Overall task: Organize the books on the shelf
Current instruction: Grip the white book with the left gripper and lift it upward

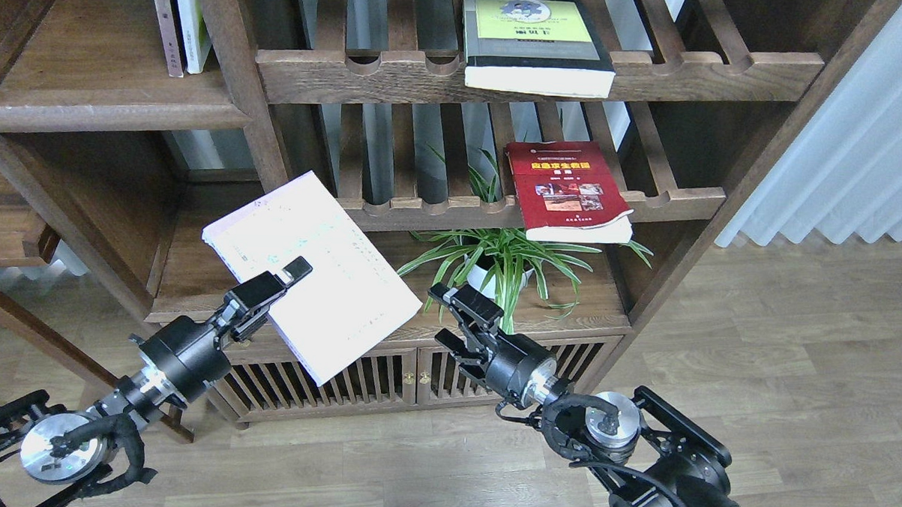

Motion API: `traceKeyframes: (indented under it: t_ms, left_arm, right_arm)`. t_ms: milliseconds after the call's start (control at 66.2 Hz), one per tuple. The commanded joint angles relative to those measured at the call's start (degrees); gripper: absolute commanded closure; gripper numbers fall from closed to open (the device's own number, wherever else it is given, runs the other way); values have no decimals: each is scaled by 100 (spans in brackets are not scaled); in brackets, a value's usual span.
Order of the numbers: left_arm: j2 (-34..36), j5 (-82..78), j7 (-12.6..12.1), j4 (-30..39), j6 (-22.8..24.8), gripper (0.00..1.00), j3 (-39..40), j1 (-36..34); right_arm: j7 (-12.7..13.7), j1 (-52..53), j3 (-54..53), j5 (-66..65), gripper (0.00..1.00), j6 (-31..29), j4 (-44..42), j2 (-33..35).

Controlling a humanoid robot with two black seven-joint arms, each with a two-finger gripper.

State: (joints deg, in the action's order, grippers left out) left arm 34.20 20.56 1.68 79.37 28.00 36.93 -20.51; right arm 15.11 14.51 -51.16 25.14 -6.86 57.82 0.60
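My left gripper is shut on the near edge of the pale lavender-white book and holds it tilted in the air in front of the bookcase. My right gripper is open and empty, just right of the book's lower right corner. The red book lies flat on the middle slatted rack, overhanging its front rail. The thick grey-black book with the yellow-green panel lies flat on the top slatted rack, also overhanging. The solid dark-brown shelf is at the upper left.
Two thin books stand upright at the right end of the solid shelf. A potted spider plant stands on the lower board, just behind my right gripper. Slatted cabinet doors are below. White curtains hang at the right.
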Motion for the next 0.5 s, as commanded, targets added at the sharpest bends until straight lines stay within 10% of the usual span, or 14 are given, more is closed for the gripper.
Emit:
traceKeyframes:
  t_ms: [0,483]
  left_arm:
    - [218,1,-1,0,0,89,7,-50]
    - [1001,1,-1,-1,0,88,25,-94]
  right_arm:
    - [1,0,9,0,1,1,1,1]
    - [9,61,9,0,1,18,-16,1]
